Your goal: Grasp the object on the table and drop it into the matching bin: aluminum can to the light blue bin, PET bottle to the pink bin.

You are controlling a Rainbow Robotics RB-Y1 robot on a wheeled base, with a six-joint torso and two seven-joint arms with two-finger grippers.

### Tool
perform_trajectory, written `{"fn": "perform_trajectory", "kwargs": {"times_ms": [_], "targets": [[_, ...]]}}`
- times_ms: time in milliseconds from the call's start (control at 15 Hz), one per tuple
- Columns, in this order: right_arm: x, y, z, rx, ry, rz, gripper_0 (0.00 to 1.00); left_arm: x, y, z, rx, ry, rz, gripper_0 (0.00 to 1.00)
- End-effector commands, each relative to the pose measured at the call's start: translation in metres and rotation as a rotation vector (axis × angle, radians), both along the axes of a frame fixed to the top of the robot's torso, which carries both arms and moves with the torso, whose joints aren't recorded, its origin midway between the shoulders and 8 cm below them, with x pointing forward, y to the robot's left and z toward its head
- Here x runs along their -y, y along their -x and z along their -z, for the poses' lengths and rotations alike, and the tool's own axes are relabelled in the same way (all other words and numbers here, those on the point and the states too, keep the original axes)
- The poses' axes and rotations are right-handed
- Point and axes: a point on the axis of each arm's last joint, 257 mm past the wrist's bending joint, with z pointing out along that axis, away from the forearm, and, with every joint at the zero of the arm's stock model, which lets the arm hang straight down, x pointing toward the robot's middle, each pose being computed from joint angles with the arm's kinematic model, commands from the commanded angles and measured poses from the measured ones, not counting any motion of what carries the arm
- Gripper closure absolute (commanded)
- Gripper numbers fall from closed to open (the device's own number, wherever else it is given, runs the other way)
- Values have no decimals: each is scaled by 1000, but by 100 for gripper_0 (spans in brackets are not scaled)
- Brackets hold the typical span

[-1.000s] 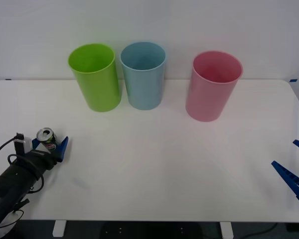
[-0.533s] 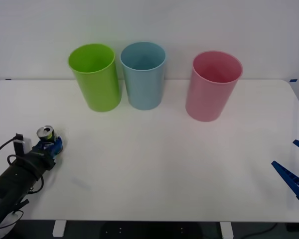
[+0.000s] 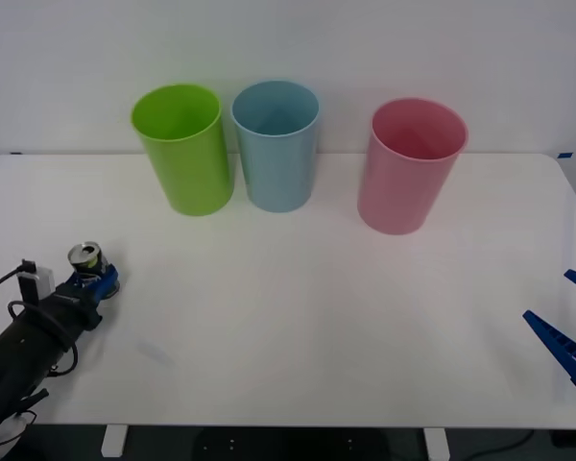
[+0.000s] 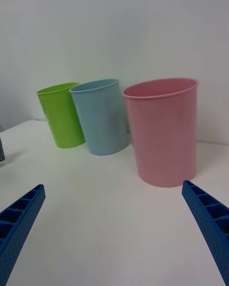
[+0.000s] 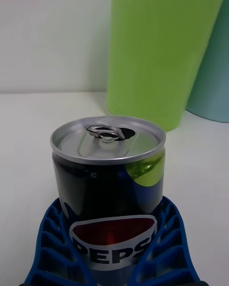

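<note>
The aluminum can (image 3: 86, 257) is small and dark with a silver top, and it stands upright at the left side of the white table (image 3: 298, 317). My left gripper (image 3: 97, 280) is shut on the can (image 5: 109, 181); its blue ribbed fingers (image 5: 50, 248) wrap both sides of the lower body. Along the back stand the light blue bin (image 3: 276, 144) and the pink bin (image 3: 409, 165), far from the can. My right gripper (image 3: 568, 322) hangs open at the right table edge, its fingers (image 4: 19, 219) wide apart, facing the pink bin (image 4: 164, 131) and light blue bin (image 4: 101, 117).
A lime green bin (image 3: 182, 147) stands left of the light blue one and is the closest bin to the can; it appears just behind the can as the green bin (image 5: 160, 47). The middle of the table between the arms is bare white surface.
The left gripper's fingers closed around the can; one second ago they stood open on either side of it. The left arm has shifted slightly left. The right arm has stayed still.
</note>
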Motion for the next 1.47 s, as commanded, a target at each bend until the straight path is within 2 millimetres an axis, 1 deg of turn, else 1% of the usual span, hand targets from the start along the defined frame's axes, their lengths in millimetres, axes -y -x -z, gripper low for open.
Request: {"fn": "perform_trajectory", "kwargs": {"times_ms": [67,267,733,800,933,1133,1267,1467], "targets": [[0,0,0,0,0,0,0,4,7,-16,35,7,15,100],[0,0,0,0,0,0,0,11,18,-36,77,30,36,100],[0,0,0,0,0,0,0,33,43,-99,194,79,96,100],[0,0,0,0,0,0,0,36,47,-111,212,86,108,100],[0,0,0,0,0,0,0,45,50,-129,232,118,135,100],[0,0,0,0,0,0,0,59,49,-157,252,139,179,100],[0,0,0,0,0,0,0,71,45,-174,262,149,209,100],[0,0,0,0,0,0,0,93,28,-194,303,141,231,100]]}}
